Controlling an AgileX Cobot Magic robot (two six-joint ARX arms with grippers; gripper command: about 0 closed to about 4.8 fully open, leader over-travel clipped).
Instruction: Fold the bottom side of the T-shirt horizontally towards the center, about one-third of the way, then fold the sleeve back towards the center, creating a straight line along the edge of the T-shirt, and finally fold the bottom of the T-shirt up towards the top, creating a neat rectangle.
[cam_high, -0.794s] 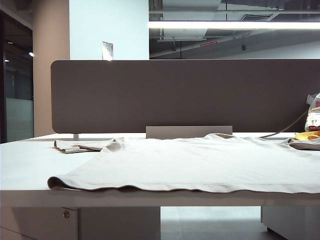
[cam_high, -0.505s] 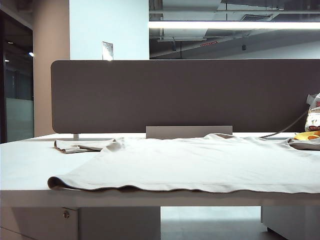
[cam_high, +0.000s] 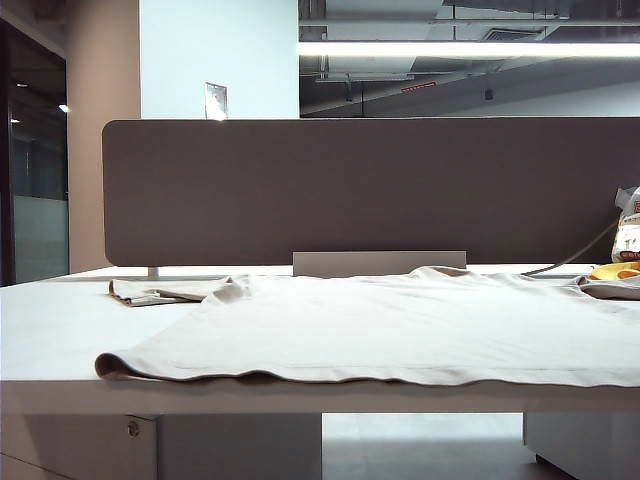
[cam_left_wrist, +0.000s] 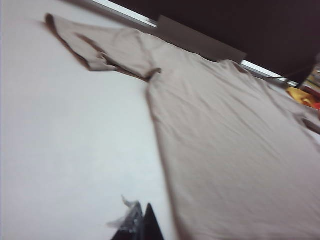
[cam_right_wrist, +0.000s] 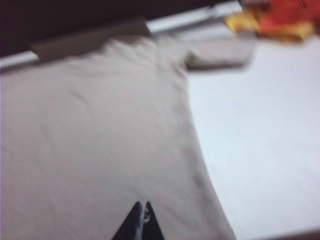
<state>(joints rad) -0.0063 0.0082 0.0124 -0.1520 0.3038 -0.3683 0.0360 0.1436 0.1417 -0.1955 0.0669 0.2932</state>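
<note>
The beige T-shirt (cam_high: 400, 325) lies spread flat on the white table (cam_high: 60, 320), collar towards the partition. The bottom of the T-shirt (cam_high: 400, 380) runs along the table's front edge. One sleeve (cam_high: 160, 292) lies out to the left, the other sleeve (cam_right_wrist: 220, 52) to the right. Neither gripper shows in the exterior view. My left gripper (cam_left_wrist: 141, 212) is shut, hovering over bare table beside the T-shirt's (cam_left_wrist: 235, 150) side edge. My right gripper (cam_right_wrist: 142, 206) is shut with nothing in it, above the T-shirt's (cam_right_wrist: 100, 125) body near its other side edge.
A dark partition (cam_high: 370, 190) with a grey foot (cam_high: 378, 263) closes off the back of the table. A yellow-orange item (cam_high: 615, 271) and a packet (cam_high: 628, 235) sit at the far right, close to the right sleeve. A cable (cam_high: 570, 258) runs there too.
</note>
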